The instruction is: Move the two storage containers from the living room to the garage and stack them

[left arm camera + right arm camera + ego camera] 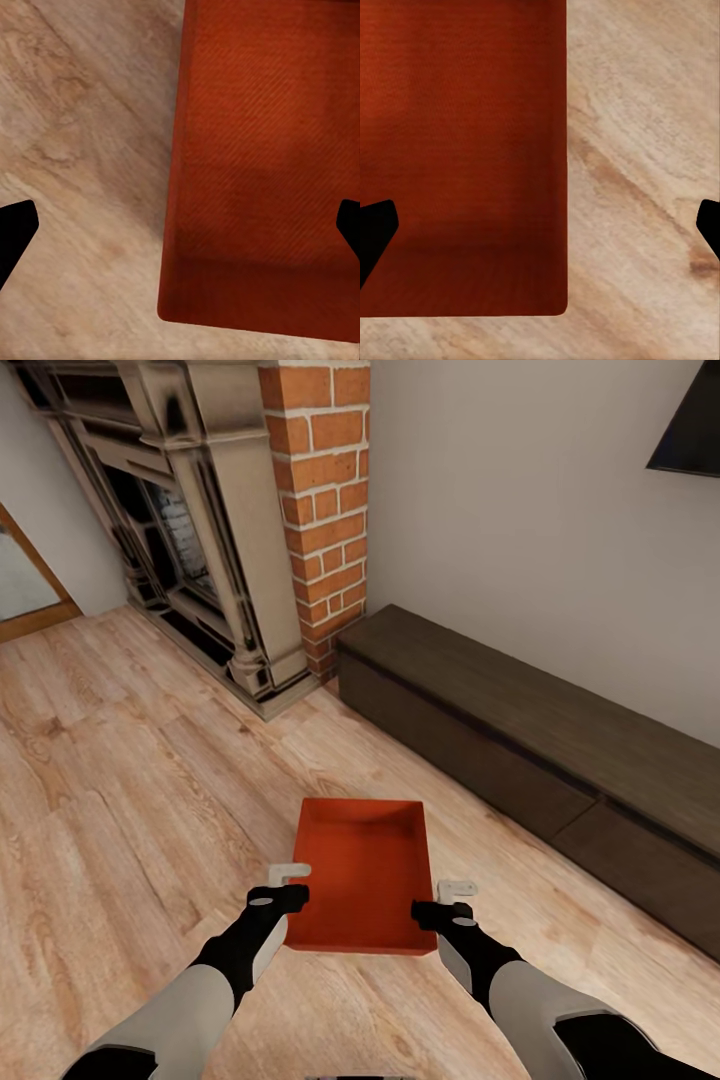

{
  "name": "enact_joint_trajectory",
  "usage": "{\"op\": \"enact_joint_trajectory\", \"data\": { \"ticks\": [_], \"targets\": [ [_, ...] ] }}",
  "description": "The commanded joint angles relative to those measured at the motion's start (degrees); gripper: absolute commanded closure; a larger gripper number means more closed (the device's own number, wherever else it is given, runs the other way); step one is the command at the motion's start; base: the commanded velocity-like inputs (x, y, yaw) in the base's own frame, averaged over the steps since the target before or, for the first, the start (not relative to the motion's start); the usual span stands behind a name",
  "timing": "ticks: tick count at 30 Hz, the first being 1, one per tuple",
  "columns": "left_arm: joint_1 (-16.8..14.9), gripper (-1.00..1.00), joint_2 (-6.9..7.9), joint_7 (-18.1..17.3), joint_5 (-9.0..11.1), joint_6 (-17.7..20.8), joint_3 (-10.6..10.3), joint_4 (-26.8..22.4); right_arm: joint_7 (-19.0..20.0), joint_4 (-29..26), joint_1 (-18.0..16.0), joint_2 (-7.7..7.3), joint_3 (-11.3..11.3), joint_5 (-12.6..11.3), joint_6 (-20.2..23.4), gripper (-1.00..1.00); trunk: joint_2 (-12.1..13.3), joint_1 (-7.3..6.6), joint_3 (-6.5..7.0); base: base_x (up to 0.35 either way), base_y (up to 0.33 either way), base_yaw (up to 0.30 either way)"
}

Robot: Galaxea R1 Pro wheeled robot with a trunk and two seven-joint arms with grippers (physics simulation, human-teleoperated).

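Note:
One orange-red storage container (362, 870) lies open-topped on the light wood floor of the living room, just ahead of me. My left gripper (293, 874) hovers open at its left wall near the close end. In the left wrist view that gripper (184, 232) has its dark fingertips (15, 234) wide apart, one over the floor and one over the container (262, 150). My right gripper (456, 888) is open at the right wall. In the right wrist view the gripper (544, 232) likewise spans the edge of the container (465, 135). Neither gripper holds anything.
A long dark low bench (540, 745) runs along the wall to the right. The red brick chimney (322, 510) and ornate fireplace (190, 530) stand ahead to the left. A black TV corner (690, 430) hangs top right. A wood-framed opening (25, 585) is at far left.

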Motion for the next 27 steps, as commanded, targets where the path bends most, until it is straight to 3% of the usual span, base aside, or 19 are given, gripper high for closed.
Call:
{"op": "enact_joint_trajectory", "data": {
  "ticks": [1, 23, 27],
  "targets": [
    [0.0, -1.0, 0.04, 0.38, 0.29, 0.34, -0.35, -0.11, -0.26, 0.03, -0.03, 0.01, 0.43, -0.46, -0.11, -1.0, -0.43, 0.22, -0.22, 0.0, 0.0, 0.0],
    [0.0, -1.0, 0.23, 0.38, -0.12, 0.43, -0.69, -0.55, -0.26, 0.03, -0.03, 0.03, 0.49, -0.24, -0.19, -1.0, -9.25, 5.05, -4.17, 0.0, 0.0, 0.0],
    [0.0, -1.0, 0.26, 0.38, -1.48, 0.43, -0.67, -0.57, -0.26, 0.03, -0.03, -0.03, 0.47, -0.24, -0.18, -1.0, -10.86, 5.93, -4.89, 0.0, 0.0, 0.0]
  ]
}}
